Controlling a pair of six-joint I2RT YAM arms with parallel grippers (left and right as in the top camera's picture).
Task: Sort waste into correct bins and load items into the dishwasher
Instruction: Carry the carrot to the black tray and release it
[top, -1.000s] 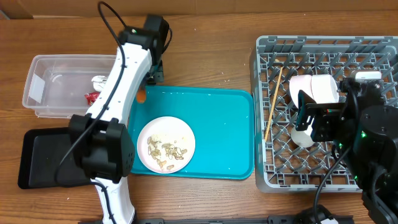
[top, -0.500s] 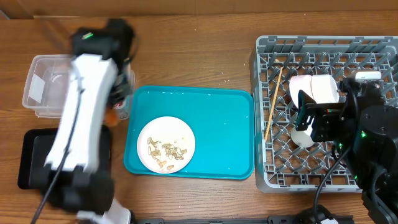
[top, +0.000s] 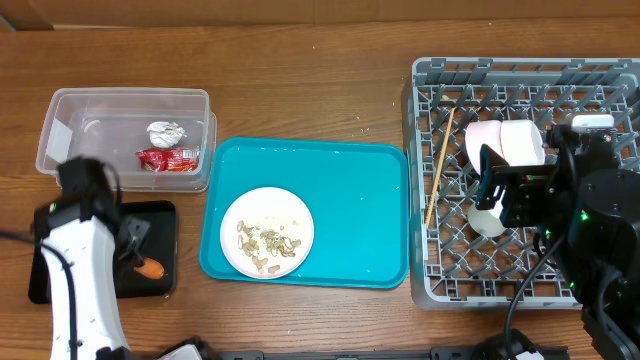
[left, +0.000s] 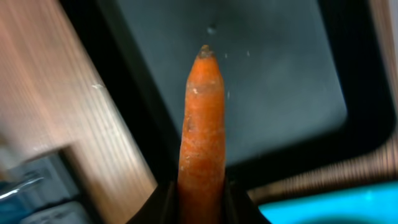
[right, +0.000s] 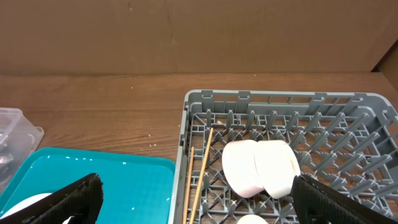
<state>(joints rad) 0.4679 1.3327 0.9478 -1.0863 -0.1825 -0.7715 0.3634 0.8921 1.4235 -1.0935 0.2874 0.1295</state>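
My left gripper (top: 136, 250) is shut on a small orange carrot (left: 202, 124), which sticks out over the shallow black tray (top: 155, 222); its tip shows in the overhead view as the carrot (top: 150, 268). The clear tub (top: 70, 110) holds a white tissue ball (top: 165, 132) and a red wrapper (top: 168, 160). A white plate (top: 267, 232) with beige scraps sits on the teal tray (top: 360, 210). In the grey dish rack (top: 520, 75) lie white bowls (right: 260, 167) on their sides and chopsticks (top: 438, 180). My right gripper (right: 196, 186) hangs open above the rack, holding nothing.
The black tray lies just in front of the clear tub, left of the teal tray. The dish rack (right: 280, 99) fills the right side. Bare wooden table (top: 320, 80) runs behind the tray and between the tubs and the rack.
My left arm swung from the teal tray's back left corner down to the black tray, carrying the carrot with it. The right arm has not moved.
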